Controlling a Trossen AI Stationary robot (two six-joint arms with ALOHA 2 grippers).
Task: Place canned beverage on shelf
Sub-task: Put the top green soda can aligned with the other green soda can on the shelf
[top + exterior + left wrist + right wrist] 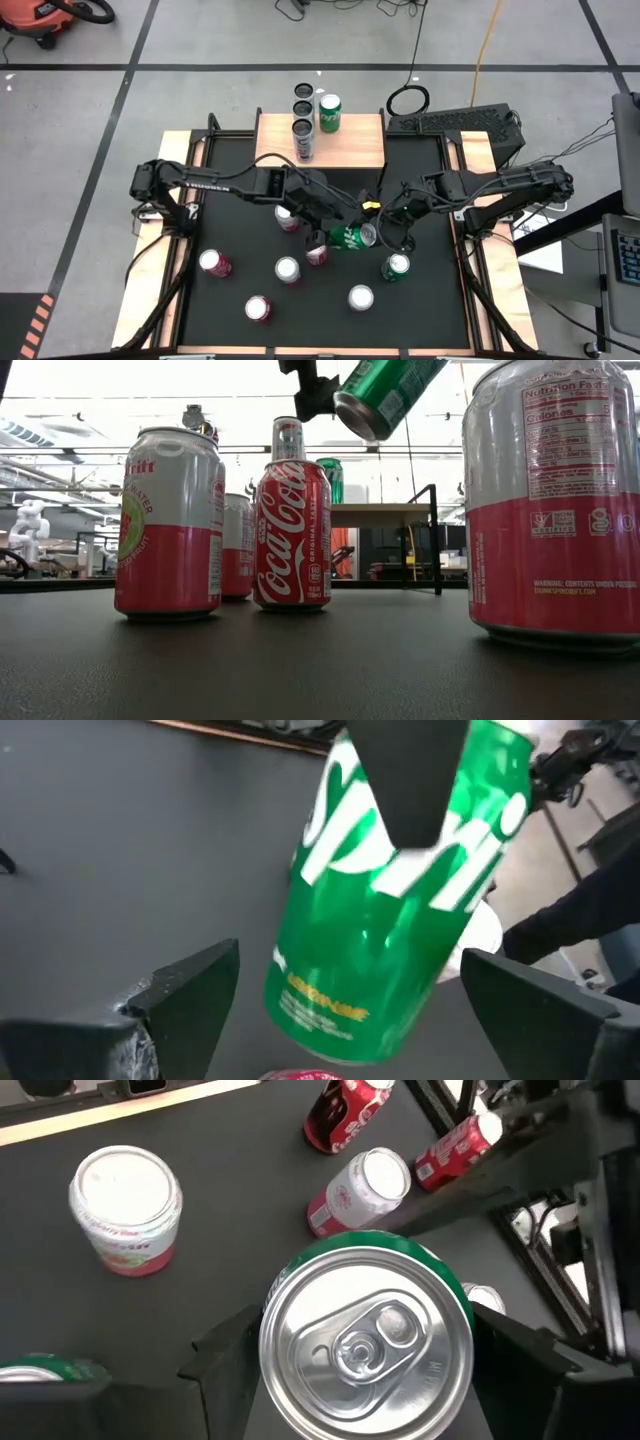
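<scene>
Wrist views: right gripper (pixel 365 1350) clamps green can (pixel 365 1340) midair, left gripper (pixel 350 1000) gaping around it; could slip at handover.

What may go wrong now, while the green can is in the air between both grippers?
1. The green Sprite can is tilted in the right gripper; it may slip.
2. The left gripper stands open around it, not gripping, so a handover may fail.
3. A fall would hit the Coca-Cola can standing below.
</scene>
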